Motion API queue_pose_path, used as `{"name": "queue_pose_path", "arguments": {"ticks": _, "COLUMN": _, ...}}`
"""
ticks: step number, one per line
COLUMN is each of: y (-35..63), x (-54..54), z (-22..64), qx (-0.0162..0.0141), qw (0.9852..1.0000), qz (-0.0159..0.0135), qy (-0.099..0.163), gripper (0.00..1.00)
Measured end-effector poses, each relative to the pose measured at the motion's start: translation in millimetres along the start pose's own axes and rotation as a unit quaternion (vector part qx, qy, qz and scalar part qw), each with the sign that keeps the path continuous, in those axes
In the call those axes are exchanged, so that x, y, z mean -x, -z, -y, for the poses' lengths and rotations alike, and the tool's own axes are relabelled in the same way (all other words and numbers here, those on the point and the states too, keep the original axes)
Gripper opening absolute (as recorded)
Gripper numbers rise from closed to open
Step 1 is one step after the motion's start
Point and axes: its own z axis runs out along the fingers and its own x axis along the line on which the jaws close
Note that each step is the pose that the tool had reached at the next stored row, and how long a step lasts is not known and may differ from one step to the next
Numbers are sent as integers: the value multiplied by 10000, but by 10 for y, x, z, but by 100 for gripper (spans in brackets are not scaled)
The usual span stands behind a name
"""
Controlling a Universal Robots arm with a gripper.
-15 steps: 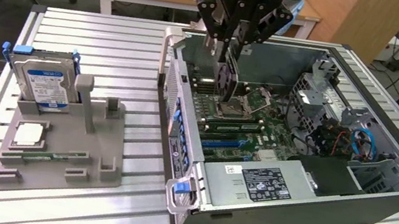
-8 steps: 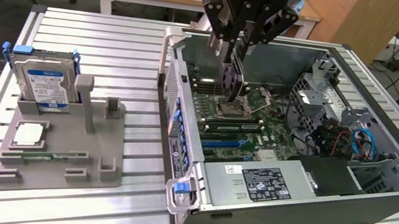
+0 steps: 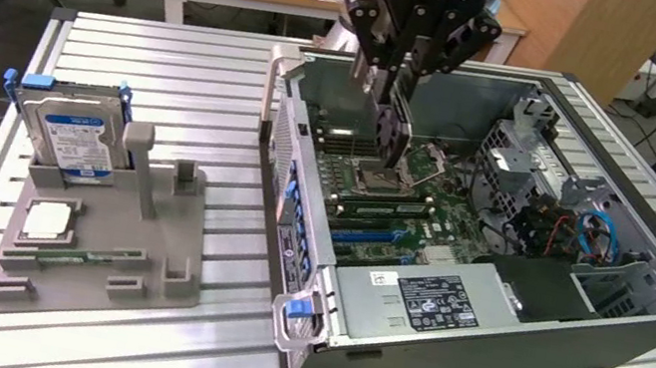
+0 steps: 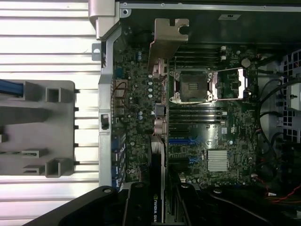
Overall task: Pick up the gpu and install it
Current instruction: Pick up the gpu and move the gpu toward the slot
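Note:
My gripper [image 3: 395,90] hangs over the open computer case [image 3: 625,338] and is shut on the gpu [image 3: 392,140]. The dark card hangs on edge below the fingers, its lower end well above the motherboard [image 3: 429,227] near the open CPU socket [image 3: 385,180]. In the wrist view the gpu [image 4: 159,155] shows edge-on between my gripper's [image 4: 157,207] fingers. Its silver bracket [image 4: 167,42] points toward the case's rear wall, over the board left of the CPU socket [image 4: 192,84].
On the exterior view's left, a grey fixture [image 3: 148,244] holds a hard drive with a blue-white label [image 3: 69,136], a CPU chip [image 3: 49,221] and a memory stick [image 3: 86,255]. A power supply [image 3: 443,301], drive cage [image 3: 546,177] and cables [image 3: 596,236] crowd the case.

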Motion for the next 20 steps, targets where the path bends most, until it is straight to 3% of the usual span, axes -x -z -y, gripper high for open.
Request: {"name": "queue_pose_path", "arguments": {"ticks": 20, "y": -7, "x": 318, "z": -8, "qx": 0, "qw": 10000, "qz": -2, "qy": 6, "gripper": 26}}
